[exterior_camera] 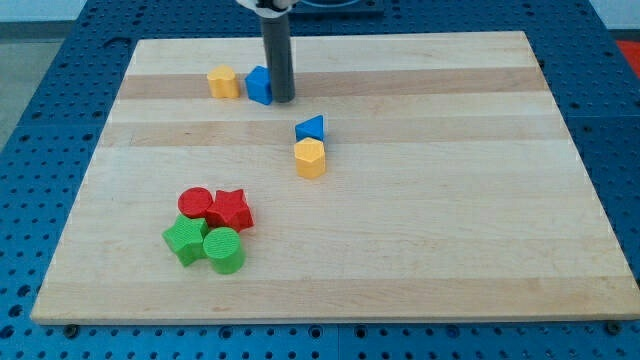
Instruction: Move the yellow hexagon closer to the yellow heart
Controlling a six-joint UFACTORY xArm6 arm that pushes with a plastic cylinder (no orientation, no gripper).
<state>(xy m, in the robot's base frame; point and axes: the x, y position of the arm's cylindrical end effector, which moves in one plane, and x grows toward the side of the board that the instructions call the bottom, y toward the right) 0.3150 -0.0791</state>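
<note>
The yellow hexagon [311, 158] lies near the middle of the wooden board, just below a blue triangle [311, 128]. The yellow heart [223, 83] lies at the view's upper left, next to a blue block [259, 85]. My tip [283, 99] stands at the right side of that blue block, touching or nearly touching it. The tip is above and a little left of the yellow hexagon, well apart from it.
A cluster sits at the view's lower left: a red cylinder [195, 203], a red star [231, 210], a green star [184, 240] and a green cylinder [224, 250]. The board [480, 200] lies on a blue perforated table.
</note>
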